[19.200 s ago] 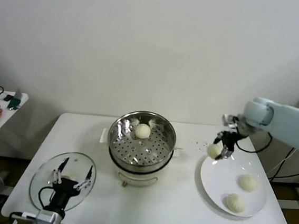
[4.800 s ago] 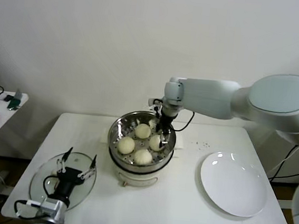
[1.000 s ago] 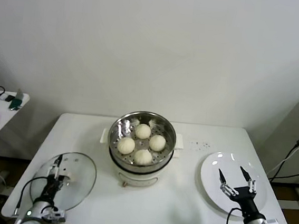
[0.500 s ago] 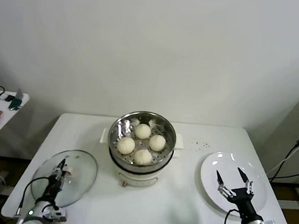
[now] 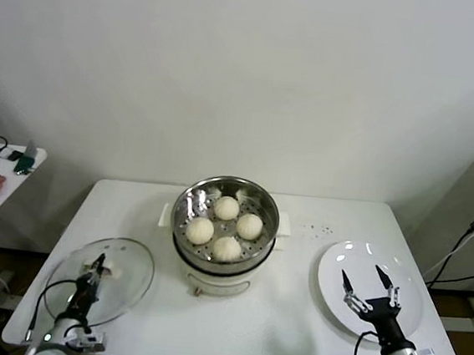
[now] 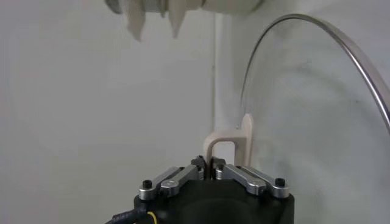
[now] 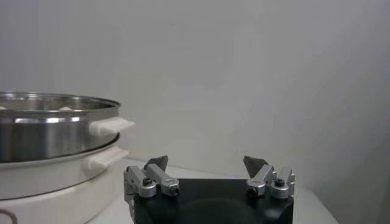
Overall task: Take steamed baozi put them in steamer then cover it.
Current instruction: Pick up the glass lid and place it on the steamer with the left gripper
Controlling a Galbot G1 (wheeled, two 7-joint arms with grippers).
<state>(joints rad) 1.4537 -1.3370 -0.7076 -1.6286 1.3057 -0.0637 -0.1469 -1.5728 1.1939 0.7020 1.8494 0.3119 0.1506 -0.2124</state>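
Four buns (image 5: 225, 222) are seen in the steamer (image 5: 184, 223) at the table's centre. The lid (image 5: 131, 272) at near left is gripped by its white handle (image 6: 230, 146) — the left gripper (image 6: 213, 164) is clamped on it. The right gripper (image 5: 369, 292) is held wide apart over the plate (image 5: 337, 271) — near right.

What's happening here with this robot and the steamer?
All four baozi already sit in the steamer, and the plate holds none. The left gripper has shut on the white handle of the glass cover, which lies at the table's front left. The right gripper hovers open over the plate. The steamer is still uncovered.
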